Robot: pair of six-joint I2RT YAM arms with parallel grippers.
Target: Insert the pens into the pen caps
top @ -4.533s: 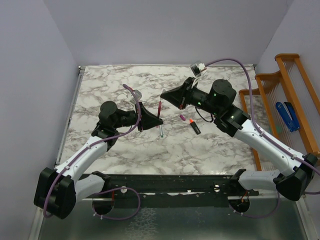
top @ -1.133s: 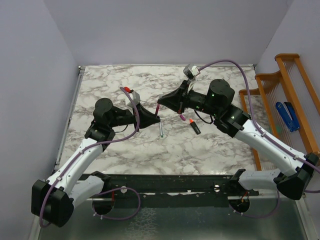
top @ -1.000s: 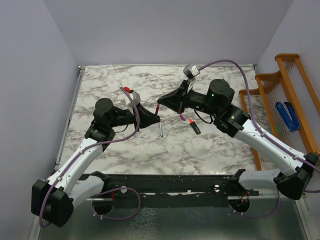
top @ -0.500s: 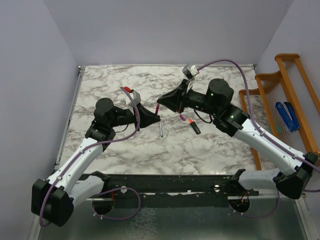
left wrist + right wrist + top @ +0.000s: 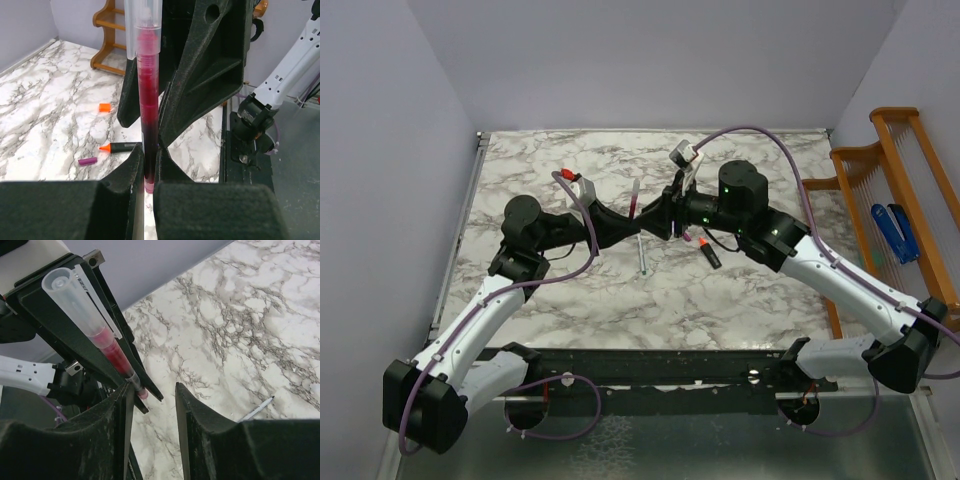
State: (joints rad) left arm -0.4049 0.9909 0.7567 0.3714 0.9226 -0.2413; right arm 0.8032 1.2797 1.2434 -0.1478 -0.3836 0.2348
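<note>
From above: left gripper clamps the red pen upright, right gripper just beside. Left wrist: pen pinched low. Right wrist: jaws apart, gripping nothing; stay at the pen and close again

My left gripper clamped on an upright red-pink pen, clear cap on its top, right gripper's fingers spread either side just beyond, black marker, magenta cap and orange cap on the marble table farther right
</note>
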